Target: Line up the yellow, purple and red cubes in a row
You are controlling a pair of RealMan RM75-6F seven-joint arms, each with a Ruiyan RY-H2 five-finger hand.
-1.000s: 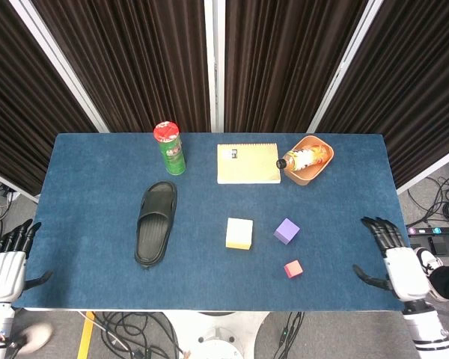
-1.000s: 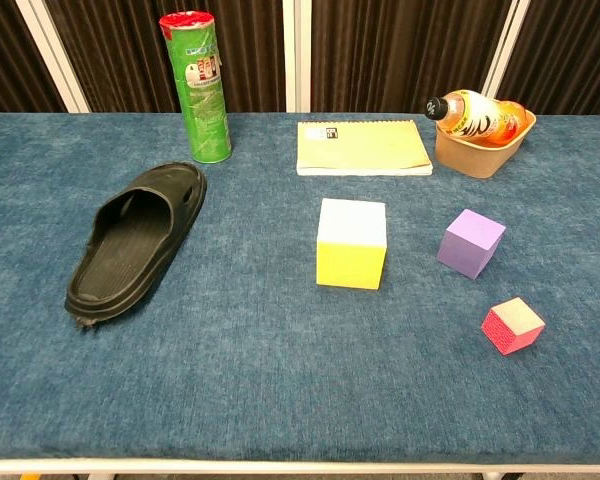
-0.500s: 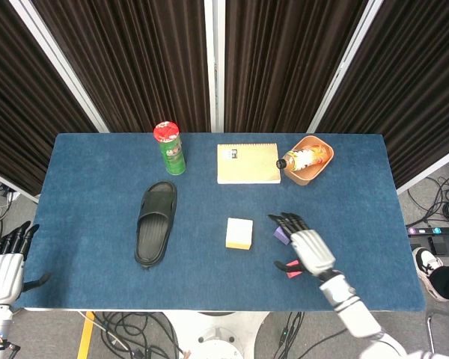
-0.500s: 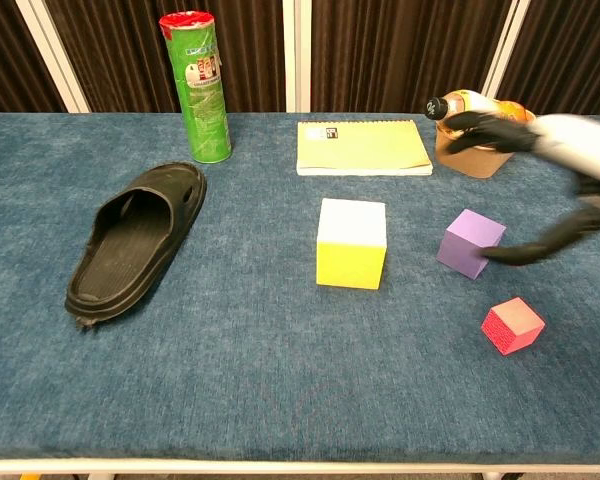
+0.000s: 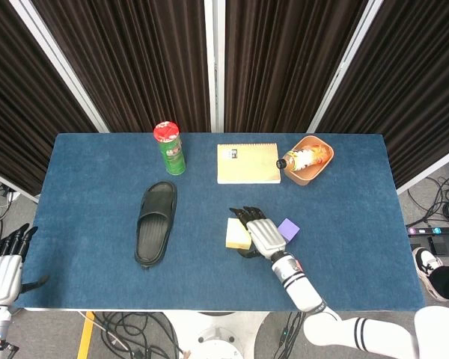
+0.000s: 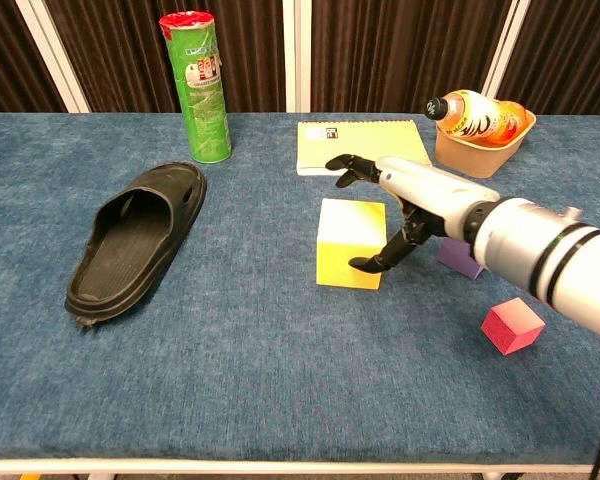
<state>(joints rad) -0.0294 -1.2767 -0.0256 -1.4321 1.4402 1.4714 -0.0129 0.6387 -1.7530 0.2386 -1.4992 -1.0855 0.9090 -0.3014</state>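
The big yellow cube (image 5: pixel 236 232) (image 6: pixel 346 245) stands mid-table. My right hand (image 5: pixel 263 235) (image 6: pixel 412 194) hovers at its right side, fingers spread over the top and thumb down by the front right edge, holding nothing; I cannot tell whether it touches. Just right of the hand the purple cube (image 5: pixel 289 229) (image 6: pixel 460 260) shows partly behind the forearm. In the chest view the small red cube (image 6: pixel 512 326) lies nearer the front edge; in the head view my forearm hides it. Off the table's front left corner my left hand (image 5: pixel 4 265) hangs with fingers apart.
A black slipper (image 5: pixel 156 223) (image 6: pixel 135 240) lies left of the cubes. At the back stand a green can (image 5: pixel 170 148) (image 6: pixel 196 88), a yellow notepad (image 5: pixel 247 162) (image 6: pixel 363 147) and a tan bowl (image 5: pixel 318 166) (image 6: pixel 480 150) with a bottle in it.
My right hand has swept from the table's right edge leftward past the red and purple cubes to the yellow cube. The cubes and the left hand have stayed put.
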